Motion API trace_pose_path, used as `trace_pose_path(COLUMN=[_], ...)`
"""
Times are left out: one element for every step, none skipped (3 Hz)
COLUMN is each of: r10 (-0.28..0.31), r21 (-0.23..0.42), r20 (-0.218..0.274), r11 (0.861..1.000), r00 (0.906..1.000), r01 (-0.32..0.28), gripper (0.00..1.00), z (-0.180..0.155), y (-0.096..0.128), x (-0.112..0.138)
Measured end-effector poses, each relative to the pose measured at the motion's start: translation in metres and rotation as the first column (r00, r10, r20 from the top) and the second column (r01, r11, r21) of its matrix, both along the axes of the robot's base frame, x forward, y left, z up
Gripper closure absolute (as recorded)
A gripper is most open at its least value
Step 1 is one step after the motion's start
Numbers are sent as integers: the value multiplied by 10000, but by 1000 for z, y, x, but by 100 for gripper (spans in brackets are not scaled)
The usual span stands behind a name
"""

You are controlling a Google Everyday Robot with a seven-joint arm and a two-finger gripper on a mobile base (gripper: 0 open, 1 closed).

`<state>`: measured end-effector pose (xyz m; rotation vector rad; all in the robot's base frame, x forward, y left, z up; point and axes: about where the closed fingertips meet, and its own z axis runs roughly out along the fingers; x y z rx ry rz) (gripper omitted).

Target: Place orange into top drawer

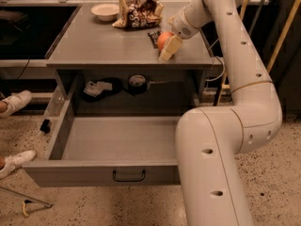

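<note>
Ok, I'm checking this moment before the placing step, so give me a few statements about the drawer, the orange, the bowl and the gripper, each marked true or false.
1. The wide grey metal top drawer is pulled open. True.
2. The small round orange fruit lies inside that drawer. False: it is up on the flat grey tabletop, near its right front corner.
3. The shallow white bowl stands at the tabletop's back left. True.
4. The gripper hangs over the open drawer. False: it is above the tabletop, right at the orange.
</note>
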<state>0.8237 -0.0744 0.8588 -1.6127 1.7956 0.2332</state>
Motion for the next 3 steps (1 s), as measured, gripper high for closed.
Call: trace_pose_path(r10=[0, 0, 2], r21=[0, 0, 2], r20=[0, 0, -1], r11=[10000, 10000, 10000], r00=[10000, 10000, 10000], r01=[0, 0, -2], gripper=[19, 42, 65], z=[0, 0, 0], y=[0, 0, 0], x=[0, 0, 0])
